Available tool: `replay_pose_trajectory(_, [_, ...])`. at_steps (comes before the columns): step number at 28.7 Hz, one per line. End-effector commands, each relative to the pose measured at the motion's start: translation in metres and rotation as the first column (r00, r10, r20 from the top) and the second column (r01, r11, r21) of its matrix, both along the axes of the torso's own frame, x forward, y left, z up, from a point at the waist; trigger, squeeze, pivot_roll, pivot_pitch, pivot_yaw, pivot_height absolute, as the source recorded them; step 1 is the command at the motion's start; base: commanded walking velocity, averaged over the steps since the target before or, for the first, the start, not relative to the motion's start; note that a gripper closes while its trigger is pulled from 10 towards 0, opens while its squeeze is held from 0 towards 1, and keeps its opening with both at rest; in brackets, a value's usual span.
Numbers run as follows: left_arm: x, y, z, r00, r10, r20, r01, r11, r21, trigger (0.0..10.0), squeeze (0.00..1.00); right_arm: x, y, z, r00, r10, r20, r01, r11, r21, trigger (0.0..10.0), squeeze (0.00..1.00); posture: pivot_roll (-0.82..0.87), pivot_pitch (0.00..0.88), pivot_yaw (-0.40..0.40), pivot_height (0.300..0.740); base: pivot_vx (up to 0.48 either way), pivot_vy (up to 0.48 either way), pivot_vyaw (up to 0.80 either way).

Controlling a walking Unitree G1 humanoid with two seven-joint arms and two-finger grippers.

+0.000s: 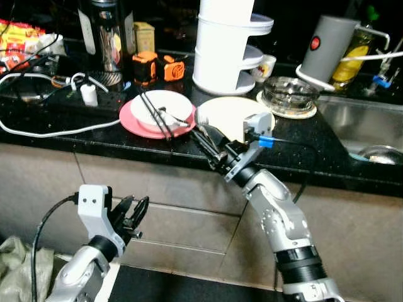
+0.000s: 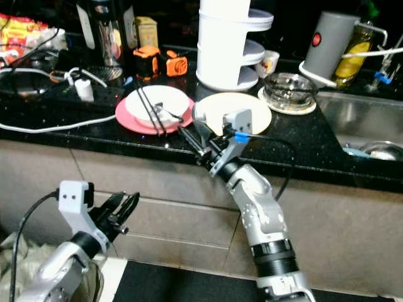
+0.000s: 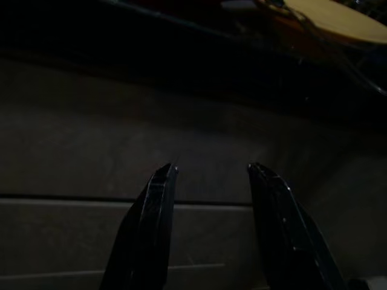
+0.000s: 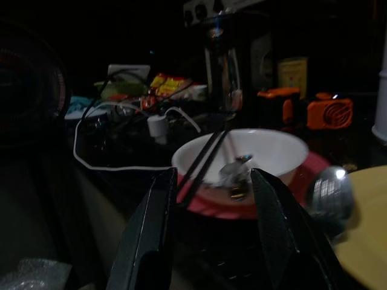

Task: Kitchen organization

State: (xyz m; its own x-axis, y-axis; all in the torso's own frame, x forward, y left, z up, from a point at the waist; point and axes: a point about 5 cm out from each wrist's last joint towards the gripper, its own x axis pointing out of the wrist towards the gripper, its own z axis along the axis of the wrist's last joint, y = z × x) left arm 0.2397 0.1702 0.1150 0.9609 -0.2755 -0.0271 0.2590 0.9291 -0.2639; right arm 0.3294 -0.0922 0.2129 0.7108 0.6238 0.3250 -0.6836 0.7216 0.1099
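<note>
No readable brand text or labels anywhere; print on the red-yellow snack packet (image 1: 19, 34) at the 10 o'clock corner of the counter (image 1: 94, 135) is too blurred to read. Grey canister (image 1: 327, 45) at 1 o'clock carries a red round mark, no legible writing.

White bowl (image 1: 165, 108) sits on a pink plate (image 1: 129, 119), mid-counter near the front edge. Black chopsticks (image 1: 154, 113) lie across the bowl rim, a metal spoon (image 1: 176, 118) rests inside. Pale yellow plate (image 1: 227, 113) is just beside it at 3 o'clock. Glass ashtray-like dish (image 1: 289, 93) on a saucer further toward 2 o'clock, white tiered stand (image 1: 228, 50) behind at 12. Two orange-black gadgets (image 1: 157, 68) at 11 o'clock, white cable (image 1: 56, 129) trailing across the left side. Steel sink (image 1: 365, 129) at 3 o'clock.

Right claw (image 1: 204, 141) is at the counter's front edge, between bowl and yellow plate, fingers spread apart, gripping nothing; in the right wrist view the bowl sits framed between the fingers (image 4: 151, 241).

Left claw (image 1: 135, 214) hangs low at 7 o'clock facing the cabinet front (image 1: 189, 220), fingers parted, empty.
</note>
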Motion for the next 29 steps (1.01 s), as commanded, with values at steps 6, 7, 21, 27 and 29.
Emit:
replay_pose_trajectory(6, [-0.002,-0.004,-0.002,1.0,-0.018,-0.008,0.018,1.0,-0.011,10.0,0.0,0.001,-0.01,0.029,0.999,-0.006,0.052,0.005,1.0,0.012,10.0,0.0,0.13,0.0,-0.089,0.74,0.0,0.0,0.0])
replay_pose_trajectory(7, [-0.002,-0.005,-0.002,1.0,-0.019,-0.009,0.019,1.0,-0.012,10.0,0.0,0.001,-0.011,0.035,0.998,0.0,0.061,-0.002,1.0,0.025,10.0,0.0,0.13,0.0,-0.09,0.74,0.0,0.0,0.0])
replay_pose_trajectory(21, [-0.001,-0.006,-0.002,1.0,-0.025,-0.006,0.025,1.0,-0.014,10.0,0.0,0.001,-0.006,0.019,0.987,-0.009,-0.163,-0.071,0.874,-0.481,10.0,1.0,0.12,0.0,-0.098,0.74,0.0,0.0,0.0])
replay_pose_trajectory(27, [-0.002,-0.007,-0.002,1.0,-0.025,-0.004,0.025,1.0,-0.017,10.0,0.0,0.007,-0.007,0.018,0.944,-0.156,-0.29,0.004,0.886,-0.465,10.0,1.0,0.12,0.0,-0.1,0.74,0.0,0.0,0.0])
replay_pose_trajectory(29, [-0.002,-0.007,-0.002,1.0,-0.025,-0.004,0.025,1.0,-0.019,10.0,0.0,0.008,-0.006,0.018,0.939,-0.162,-0.302,0.009,0.893,-0.45,10.0,1.0,0.12,0.0,-0.102,0.74,0.0,0.0,0.0])
